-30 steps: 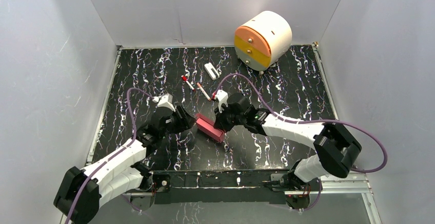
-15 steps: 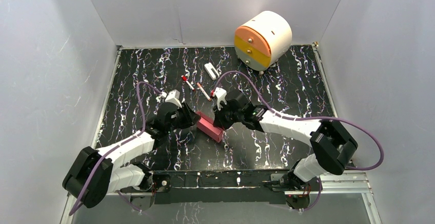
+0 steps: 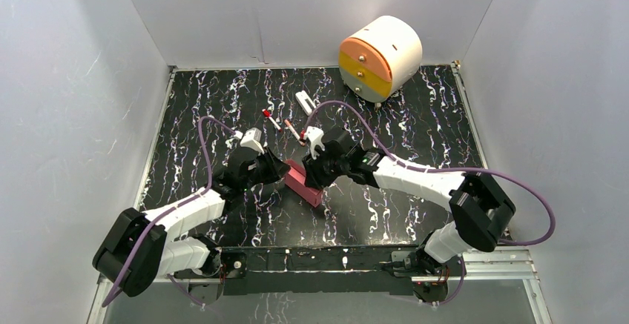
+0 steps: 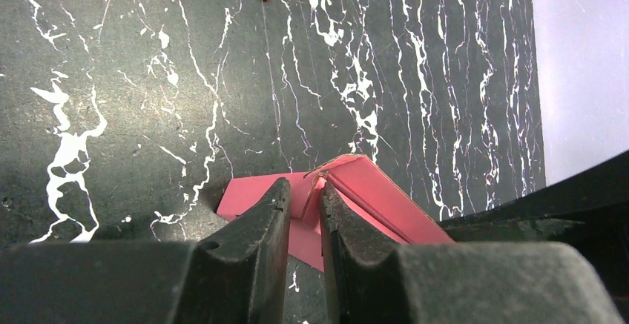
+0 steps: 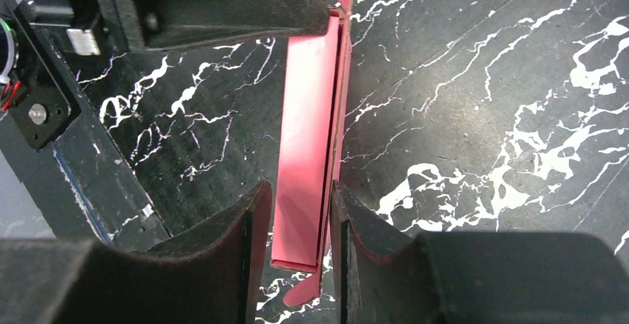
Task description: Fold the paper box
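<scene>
Left gripper (image 4: 304, 196) fingers narrow, astride the upright end flap of the pink-red thin card paper box (image 4: 371, 198); can't tell if they pinch it (gap is tiny). Right gripper (image 5: 300, 190) fingers a bit wider, straddling the box's long body at the opposite end; grip can't be told either. Likely one end is steadied so the flap can be tucked. Box lies mid black white-veined table (image 3: 415, 116), between both arms, body formed, end flaps loose; round white drawer unit (image 3: 380, 57) well apart at the back
</scene>
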Tool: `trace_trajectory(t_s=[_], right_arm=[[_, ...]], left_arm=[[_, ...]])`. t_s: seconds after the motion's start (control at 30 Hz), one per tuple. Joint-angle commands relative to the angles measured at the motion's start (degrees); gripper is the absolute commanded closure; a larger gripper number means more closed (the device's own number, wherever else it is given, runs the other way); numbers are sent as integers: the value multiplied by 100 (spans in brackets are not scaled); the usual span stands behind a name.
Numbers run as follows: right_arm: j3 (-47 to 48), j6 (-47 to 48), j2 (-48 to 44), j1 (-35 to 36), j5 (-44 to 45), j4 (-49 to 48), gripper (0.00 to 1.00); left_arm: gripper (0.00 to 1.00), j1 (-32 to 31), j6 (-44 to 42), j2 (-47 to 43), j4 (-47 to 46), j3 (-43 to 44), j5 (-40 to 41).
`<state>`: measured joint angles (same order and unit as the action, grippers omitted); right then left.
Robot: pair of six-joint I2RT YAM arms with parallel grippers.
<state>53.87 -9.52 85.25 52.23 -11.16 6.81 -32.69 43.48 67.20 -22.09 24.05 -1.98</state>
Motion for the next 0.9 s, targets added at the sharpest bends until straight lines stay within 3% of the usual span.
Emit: trace_trajectory(t_s=[0.0, 0.53, 0.87], right_arm=[[471, 28, 40, 205, -125, 106, 57], [1196, 28, 757, 1354, 2181, 1137, 57], [1412, 28, 739, 1501, 2294, 1314, 57]], left_arm=[[86, 17, -41, 20, 362, -149, -9], [87, 17, 181, -198, 420, -353, 101], [88, 17, 222, -101, 393, -366, 115]])
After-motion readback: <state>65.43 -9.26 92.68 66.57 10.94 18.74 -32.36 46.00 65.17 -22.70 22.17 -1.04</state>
